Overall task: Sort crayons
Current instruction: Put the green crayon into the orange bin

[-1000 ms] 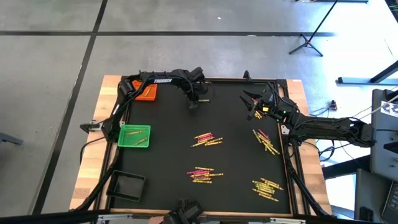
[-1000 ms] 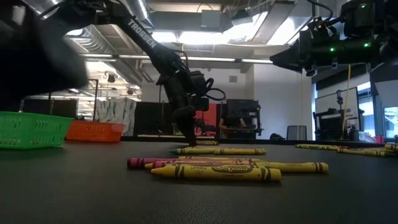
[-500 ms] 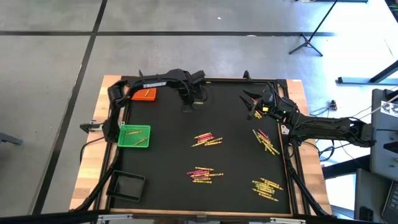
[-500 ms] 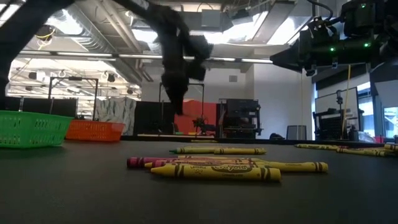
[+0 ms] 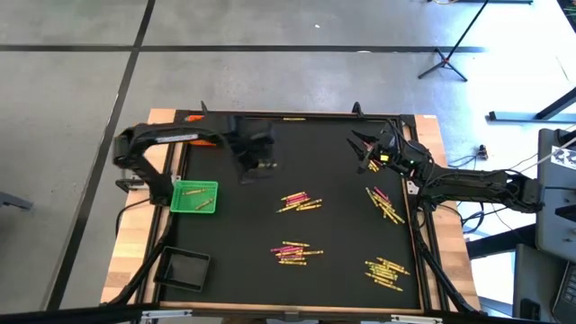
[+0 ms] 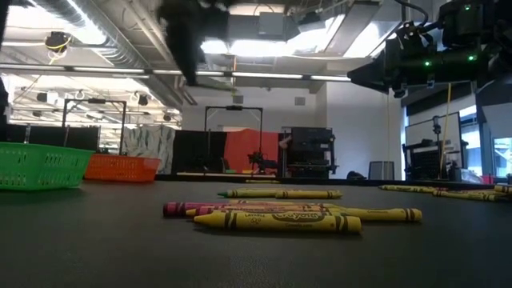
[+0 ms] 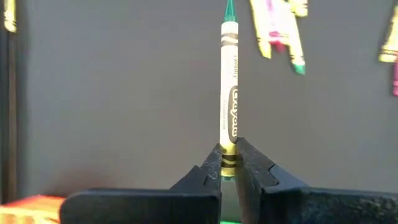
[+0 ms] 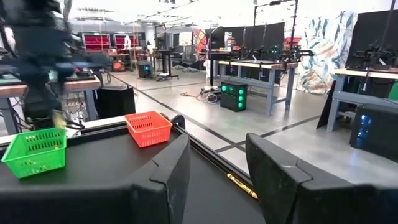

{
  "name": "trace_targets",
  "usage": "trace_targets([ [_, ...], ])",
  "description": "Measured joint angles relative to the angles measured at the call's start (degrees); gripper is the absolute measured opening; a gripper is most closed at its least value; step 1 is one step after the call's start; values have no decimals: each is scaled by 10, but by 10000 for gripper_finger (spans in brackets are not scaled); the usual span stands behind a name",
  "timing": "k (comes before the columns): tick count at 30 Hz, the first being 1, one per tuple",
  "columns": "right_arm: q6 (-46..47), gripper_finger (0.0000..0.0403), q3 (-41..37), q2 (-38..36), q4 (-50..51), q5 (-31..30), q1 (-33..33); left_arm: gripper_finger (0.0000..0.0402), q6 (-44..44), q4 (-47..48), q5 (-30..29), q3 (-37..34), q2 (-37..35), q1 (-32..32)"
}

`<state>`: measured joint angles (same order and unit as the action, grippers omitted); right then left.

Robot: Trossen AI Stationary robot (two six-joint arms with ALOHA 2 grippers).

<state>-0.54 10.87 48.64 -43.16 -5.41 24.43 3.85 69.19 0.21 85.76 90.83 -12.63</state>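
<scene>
The left gripper (image 5: pixel 256 164) is hanging over the far left part of the black table (image 5: pixel 342 198), and its two fingers are pinching the end of one crayon (image 7: pixel 229 93) with a yellowish wrapper and a green tip. The crayon is sticking straight out from between the fingers. In the high view this arm is blurry, so it is hard to tell how high the gripper is above the table. The green tray (image 5: pixel 194 196) is sitting near it by the left edge, the orange tray (image 8: pixel 148 127) is at the far left corner, and the black tray (image 5: pixel 184 268) is at the near left corner. Most of the other crayons are lying in four small piles (image 5: pixel 300 202) in the middle and right of the table. The right gripper (image 5: pixel 364 150) is waiting over the far right part of the table with its fingers (image 8: pixel 163 180) apart and nothing between them.
</scene>
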Motion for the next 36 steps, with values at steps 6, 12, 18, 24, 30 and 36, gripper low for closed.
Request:
trace_targets([
  [6, 0, 154, 0, 0, -3, 0, 0, 7, -103, 6, -42, -95, -101, 66],
  [12, 1, 154, 0, 0, -5, 0, 0, 7, -204, 8, -183, -185, -186, 79],
  [18, 1, 154, 0, 0, -5, 0, 0, 7, -214, 2, -293, -242, -203, -15],
  [24, 2, 154, 0, 0, -3, 0, 0, 7, -109, -66, -292, -275, -179, -156],
  [30, -10, 154, 0, 0, -4, 0, 0, 7, -32, -121, -283, -290, -129, -282],
  [36, -13, 154, 0, 0, -4, -5, 0, 7, 24, -158, -268, -292, -68, -354],
])
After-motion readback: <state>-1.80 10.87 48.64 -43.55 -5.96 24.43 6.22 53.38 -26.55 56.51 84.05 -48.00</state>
